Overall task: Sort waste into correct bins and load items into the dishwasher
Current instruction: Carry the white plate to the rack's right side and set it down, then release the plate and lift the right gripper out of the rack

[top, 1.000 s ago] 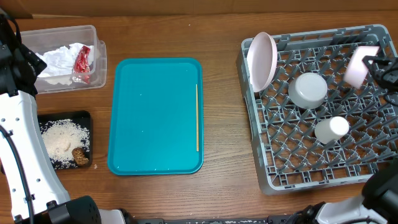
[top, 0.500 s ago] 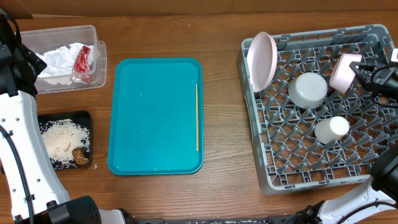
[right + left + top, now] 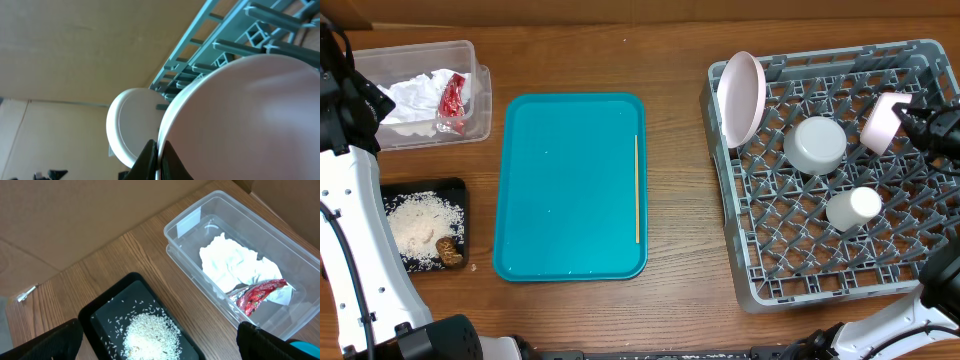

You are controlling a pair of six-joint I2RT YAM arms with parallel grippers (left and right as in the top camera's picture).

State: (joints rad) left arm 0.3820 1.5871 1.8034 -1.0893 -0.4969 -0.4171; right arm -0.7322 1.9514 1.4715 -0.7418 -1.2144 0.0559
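Note:
My right gripper (image 3: 159, 155) is shut on the rim of the pink bowl (image 3: 883, 122), holding it tilted over the right side of the grey dishwasher rack (image 3: 760, 270). In the rack, the pink plate (image 3: 741, 97) stands on edge, and the grey bowl (image 3: 815, 145) and white cup (image 3: 852, 208) sit on the lattice. The wooden stick (image 3: 637, 188) lies on the teal tray (image 3: 570, 185). My left gripper (image 3: 160, 347) hangs open over the black tray (image 3: 107, 315) of rice (image 3: 150, 332). The clear tub (image 3: 180, 227) holds the napkin (image 3: 235, 265) and red wrapper (image 3: 257, 292).
A brown food lump (image 3: 447, 250) lies in the black tray's near right corner. Cardboard walls stand along the back of the table. Bare wood separates the teal tray from the rack.
The right gripper has carried the pink bowl slightly left and lower over the rack, changing its tilt. The left arm has not moved.

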